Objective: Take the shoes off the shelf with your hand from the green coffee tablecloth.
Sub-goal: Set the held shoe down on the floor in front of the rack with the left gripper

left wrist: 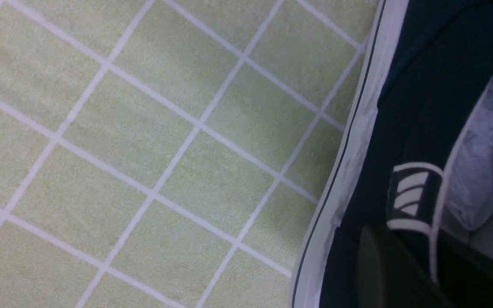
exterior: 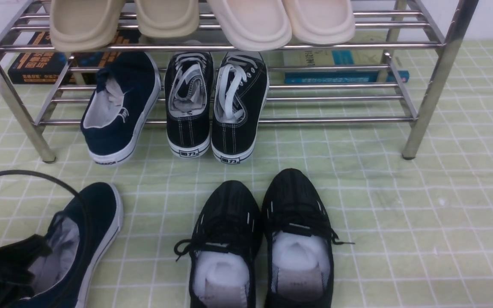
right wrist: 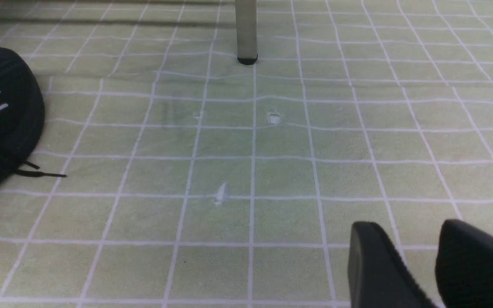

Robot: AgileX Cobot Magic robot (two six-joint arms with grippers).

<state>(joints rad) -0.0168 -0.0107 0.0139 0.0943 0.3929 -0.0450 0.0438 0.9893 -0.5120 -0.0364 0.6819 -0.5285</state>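
One navy slip-on [exterior: 101, 209] lies on the green checked cloth [exterior: 400, 214] over the counter at seven o'clock, its side wall pinched by the left fingers [left wrist: 379, 273]. Its mate [exterior: 122, 85] tilts off the steel shelf [exterior: 436, 85], lower tier, at eleven o'clock, beside black lace-ups [exterior: 236, 128]. The right fingers [right wrist: 375, 265] hover slightly spread above the cloth.

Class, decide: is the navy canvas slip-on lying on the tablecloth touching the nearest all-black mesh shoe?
Apart. The front view shows bare green checked tablecloth between the navy canvas slip-on and the all-black mesh shoe.
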